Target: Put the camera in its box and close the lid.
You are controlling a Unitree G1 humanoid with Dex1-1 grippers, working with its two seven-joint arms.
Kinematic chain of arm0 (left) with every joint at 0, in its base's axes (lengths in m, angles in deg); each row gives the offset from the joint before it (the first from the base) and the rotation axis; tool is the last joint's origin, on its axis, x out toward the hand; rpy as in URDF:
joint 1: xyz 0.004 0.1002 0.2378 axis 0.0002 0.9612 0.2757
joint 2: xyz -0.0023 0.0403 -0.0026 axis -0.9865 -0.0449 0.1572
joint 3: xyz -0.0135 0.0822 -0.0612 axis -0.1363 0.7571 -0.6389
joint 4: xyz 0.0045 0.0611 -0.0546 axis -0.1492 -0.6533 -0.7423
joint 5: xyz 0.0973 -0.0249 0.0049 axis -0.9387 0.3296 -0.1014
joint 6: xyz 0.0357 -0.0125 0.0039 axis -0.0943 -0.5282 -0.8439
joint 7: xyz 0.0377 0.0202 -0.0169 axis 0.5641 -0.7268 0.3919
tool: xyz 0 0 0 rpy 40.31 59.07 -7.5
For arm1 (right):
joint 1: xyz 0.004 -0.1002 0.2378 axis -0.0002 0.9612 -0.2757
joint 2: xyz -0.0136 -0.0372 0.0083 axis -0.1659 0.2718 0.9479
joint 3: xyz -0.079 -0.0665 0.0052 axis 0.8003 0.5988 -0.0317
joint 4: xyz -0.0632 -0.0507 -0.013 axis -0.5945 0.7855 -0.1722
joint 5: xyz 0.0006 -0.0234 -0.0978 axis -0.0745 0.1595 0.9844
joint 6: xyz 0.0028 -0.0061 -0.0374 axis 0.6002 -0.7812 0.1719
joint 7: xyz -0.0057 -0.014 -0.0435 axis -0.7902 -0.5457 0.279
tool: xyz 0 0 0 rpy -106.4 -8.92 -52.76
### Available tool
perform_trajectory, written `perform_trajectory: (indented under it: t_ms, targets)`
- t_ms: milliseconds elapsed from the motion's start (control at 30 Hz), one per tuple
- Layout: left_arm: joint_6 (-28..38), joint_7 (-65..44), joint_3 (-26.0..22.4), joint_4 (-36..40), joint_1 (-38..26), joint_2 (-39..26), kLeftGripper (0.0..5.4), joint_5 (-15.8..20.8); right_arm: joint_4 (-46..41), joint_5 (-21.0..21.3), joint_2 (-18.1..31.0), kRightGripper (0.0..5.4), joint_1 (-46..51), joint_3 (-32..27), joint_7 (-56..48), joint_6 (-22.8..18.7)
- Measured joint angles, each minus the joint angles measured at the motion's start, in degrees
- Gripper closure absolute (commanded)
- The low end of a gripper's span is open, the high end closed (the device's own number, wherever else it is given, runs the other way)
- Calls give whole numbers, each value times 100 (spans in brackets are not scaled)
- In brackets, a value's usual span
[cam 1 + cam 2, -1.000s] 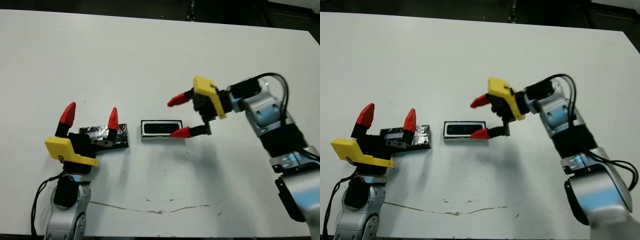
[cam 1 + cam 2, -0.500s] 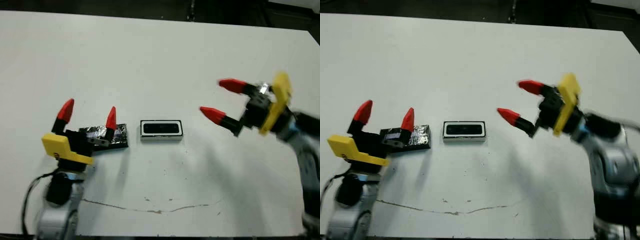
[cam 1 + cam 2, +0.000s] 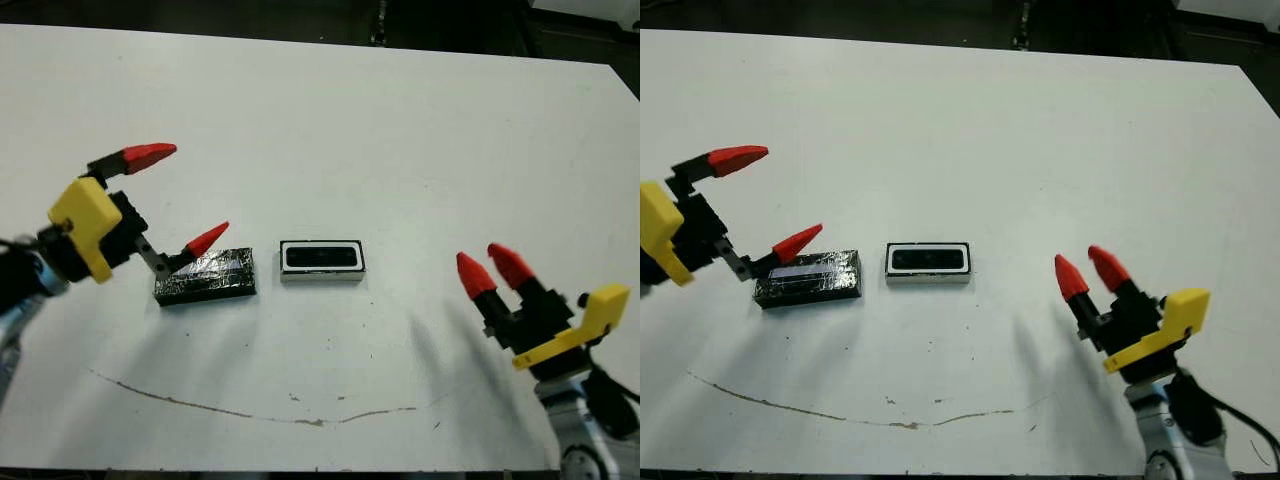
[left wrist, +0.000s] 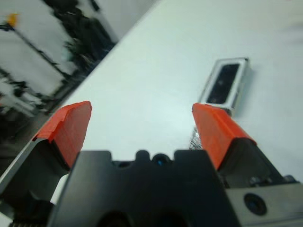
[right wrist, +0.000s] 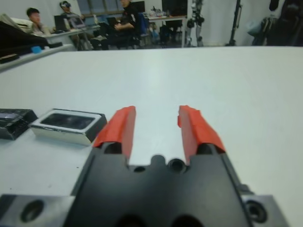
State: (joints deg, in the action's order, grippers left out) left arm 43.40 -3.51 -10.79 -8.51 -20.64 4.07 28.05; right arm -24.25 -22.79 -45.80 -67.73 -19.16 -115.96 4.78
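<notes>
Head views, both eyes, one scene. On a white table (image 3: 330, 120): the box (image 3: 322, 259) near the middle, with the camera (image 3: 322, 257) lying inside it, dark and glossy within the white walls. Just beside the box, toward the robot's left and apart from it by a small gap: the lid (image 3: 205, 275), black with a silvery top, flat on the table. Above the lid's outer end: the left gripper (image 3: 178, 198), red fingers spread wide, nothing between them, both tips well above the lid, not touching it. Well apart on the other side, at the near edge: the right gripper (image 3: 1087, 271), tips pointing up, a narrow gap between them, holding nothing. A thin brown scuff line (image 3: 250, 410) across the near part of the table.

Left wrist view. Two spread red fingers (image 4: 66, 130), bare table between, the box with the camera beyond.

Right wrist view. Two red fingers (image 5: 118, 130) close together but not touching, empty. Box and camera off to one side, the lid's end just past it. Beyond the table: seated people, desks, stands.

Judged step: camera apparently placed, lid not yet on. Next, probably: closing the left fingers across the lid, lifting, squaring it over the box, pressing down.
</notes>
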Motion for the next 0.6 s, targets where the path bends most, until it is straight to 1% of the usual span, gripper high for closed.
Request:
perform_trajectory:
  t_ms: [167,267,433,600]
  targets:
    - [-140,-1338,318,-788,-783,-379,0,364,-12,24,1,419,-24,110,270,12]
    - [-143,-2018,504,-1232,-1160,-425,0,488,-26,14,6,464,-42,144,363,10]
    - [18,-2831,808,-1737,-1530,-408,0,497,-25,-16,19,538,-53,195,415,10]
    - [199,-3220,982,-1990,-1588,-239,0,502,-33,-51,49,538,-58,231,507,-34]
